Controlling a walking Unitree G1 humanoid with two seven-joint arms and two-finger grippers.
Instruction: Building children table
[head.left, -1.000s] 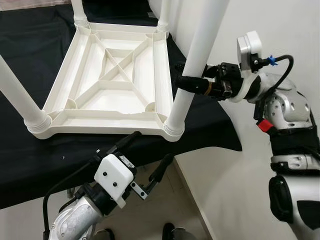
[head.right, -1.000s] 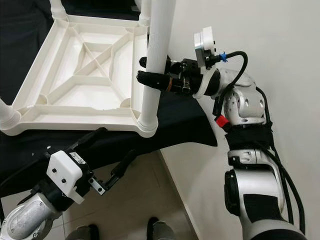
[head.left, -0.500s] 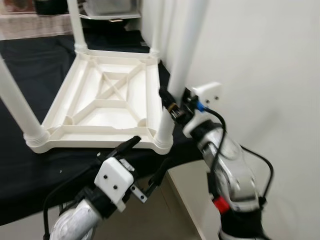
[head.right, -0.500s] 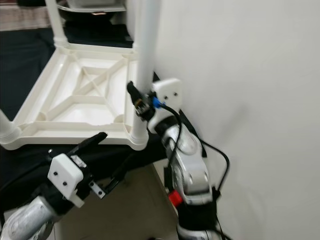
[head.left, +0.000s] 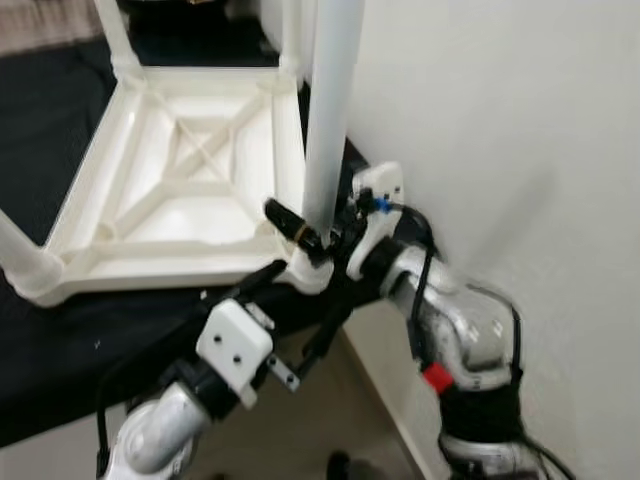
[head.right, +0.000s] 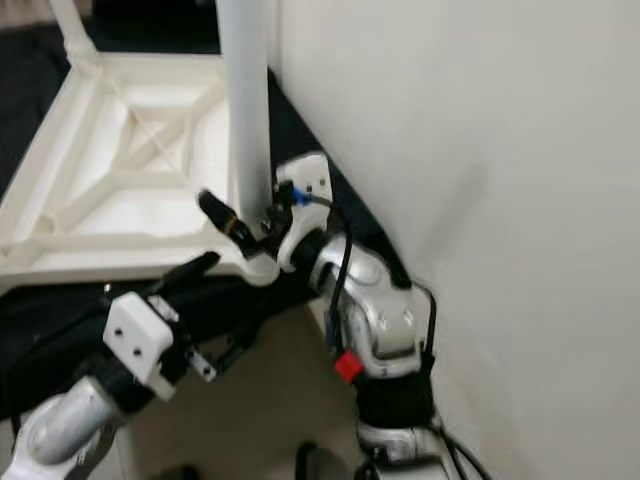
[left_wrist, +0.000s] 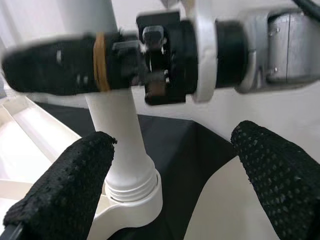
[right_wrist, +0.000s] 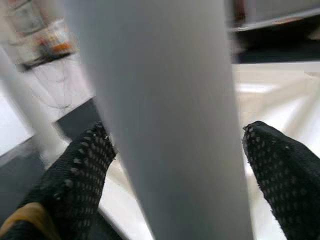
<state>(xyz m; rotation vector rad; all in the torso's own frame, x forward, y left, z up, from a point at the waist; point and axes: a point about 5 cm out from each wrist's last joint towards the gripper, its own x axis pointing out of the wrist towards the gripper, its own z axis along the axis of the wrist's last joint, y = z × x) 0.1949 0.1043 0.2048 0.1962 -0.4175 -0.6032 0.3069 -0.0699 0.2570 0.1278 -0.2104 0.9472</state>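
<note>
Head views: white plastic children's table (head.left: 180, 180), upside down on the black cloth (head.left: 60, 330), ribbed underside up, legs rising from its corners. Right gripper (head.left: 318, 232) low on the near white tubular leg (head.left: 328, 120), just above the corner socket (head.left: 310, 272), one finger either side. Leg-fitting step, seemingly; seated or not, hard to tell through the blur. Next: press or twist straight down the socket, no tilting.

Left wrist view: left gripper (left_wrist: 172, 185) spread wide, holding nothing, hovering just in front of that leg.

Right wrist view: black dotted fingers (right_wrist: 82, 162) flanking the smooth, unmarked leg, gaps showing, grip probably loose.
</note>
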